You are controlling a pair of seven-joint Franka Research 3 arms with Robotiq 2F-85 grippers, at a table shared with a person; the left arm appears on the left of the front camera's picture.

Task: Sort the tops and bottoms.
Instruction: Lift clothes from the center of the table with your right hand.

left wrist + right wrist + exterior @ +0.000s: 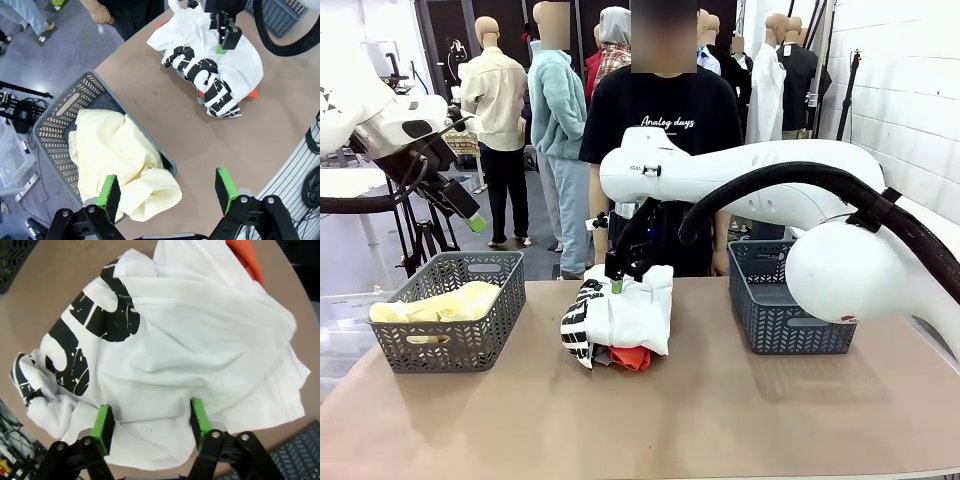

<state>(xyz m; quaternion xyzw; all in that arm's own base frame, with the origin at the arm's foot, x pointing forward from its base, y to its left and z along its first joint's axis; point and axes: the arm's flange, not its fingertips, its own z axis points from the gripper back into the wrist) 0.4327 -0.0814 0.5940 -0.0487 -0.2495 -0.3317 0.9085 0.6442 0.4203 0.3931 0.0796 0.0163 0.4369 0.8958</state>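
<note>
Right gripper (149,416) apart on white garment (210,345) | left gripper (167,187) apart, empty | yellow garment (117,152) done, basket (57,112) frame-left | orange-red garment (632,358) unsorted on surface (720,420)

1. Yellow garment (440,303): pale, soft, crumpled. It lies heaped in the grey basket (445,262) near the left edge of the table (670,420), with one fold spilling over the rim.
2. White garment (642,305): bold black print on its left side, loosely folded. It tops the pile at mid-table, toward the far edge.
3. Orange-red garment (631,357): mostly buried, an edge shows at the pile's near side.
4. Grey garment (604,354): a sliver beneath the pile.
</note>
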